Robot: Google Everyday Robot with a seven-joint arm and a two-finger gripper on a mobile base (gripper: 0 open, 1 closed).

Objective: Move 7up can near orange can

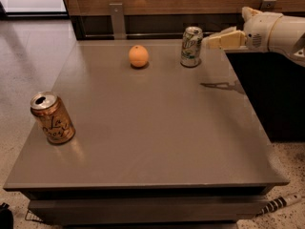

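The 7up can (pixel 191 46), silver-white with green markings, stands upright at the far right of the grey table (pixel 157 128). The orange can (pixel 52 118), copper-orange with dark cursive lettering, stands upright near the table's left edge, tilted slightly in view. My gripper (pixel 209 41) reaches in from the right at can height, its tip just right of the 7up can and very close to it. It holds nothing that I can see.
A round orange fruit (pixel 138 56) sits at the back of the table, left of the 7up can. A wooden wall with a dark ledge (pixel 143 23) runs behind the table. A dark cabinet (pixel 271 94) stands to the right.
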